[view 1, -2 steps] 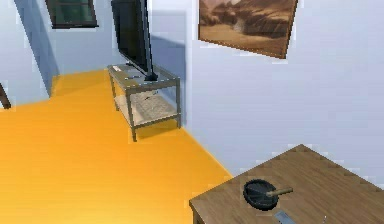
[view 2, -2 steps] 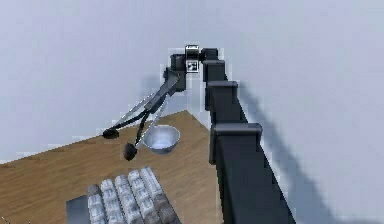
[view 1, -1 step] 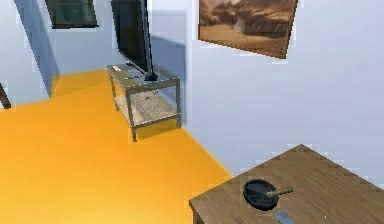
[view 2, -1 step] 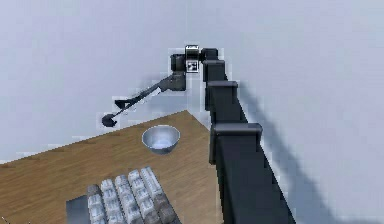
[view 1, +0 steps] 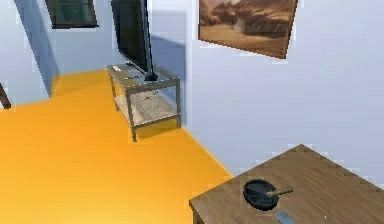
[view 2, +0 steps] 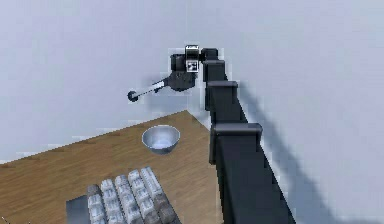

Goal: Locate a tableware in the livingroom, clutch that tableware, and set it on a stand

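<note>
Nearest you, a grey ridged block (view 2: 120, 200) lies on the wooden table (view 2: 40, 178). Metal bowl (view 2: 160, 138) sits just beyond it, near the far edge. Farther out, gripper (view 2: 140, 94) is against the wall. You can't tell the jaws' state or whether it holds anything.

TV (view 1: 131, 35) is set on a stand (view 1: 147, 95); a picture (view 1: 247, 24) is hung on the wall (view 1: 300, 100) to its right. On the table (view 2: 40, 175), a bowl (view 2: 160, 138) is placed behind a keyboard-like slab (view 2: 125, 200).

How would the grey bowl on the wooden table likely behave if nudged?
The bowl looks shiny and metallic, so probably stiff and slippery. Its low, wide, rounded shape suggests sliding on the table rather than tipping.
</note>
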{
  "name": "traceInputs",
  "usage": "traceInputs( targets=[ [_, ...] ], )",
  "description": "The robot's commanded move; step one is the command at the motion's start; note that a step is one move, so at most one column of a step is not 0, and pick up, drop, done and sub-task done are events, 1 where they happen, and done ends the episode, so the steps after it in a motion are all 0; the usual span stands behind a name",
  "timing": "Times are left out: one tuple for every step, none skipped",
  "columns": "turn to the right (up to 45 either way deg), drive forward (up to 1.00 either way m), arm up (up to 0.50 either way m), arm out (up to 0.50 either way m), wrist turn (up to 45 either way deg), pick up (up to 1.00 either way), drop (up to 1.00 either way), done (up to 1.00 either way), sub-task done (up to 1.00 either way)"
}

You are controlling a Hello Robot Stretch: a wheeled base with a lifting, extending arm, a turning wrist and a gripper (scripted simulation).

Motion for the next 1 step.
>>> traceInputs(
  targets=[
    [0.0,0.0,0.0,0.0,9.0,0.0,0.0,0.0,0.0]
  ],
)
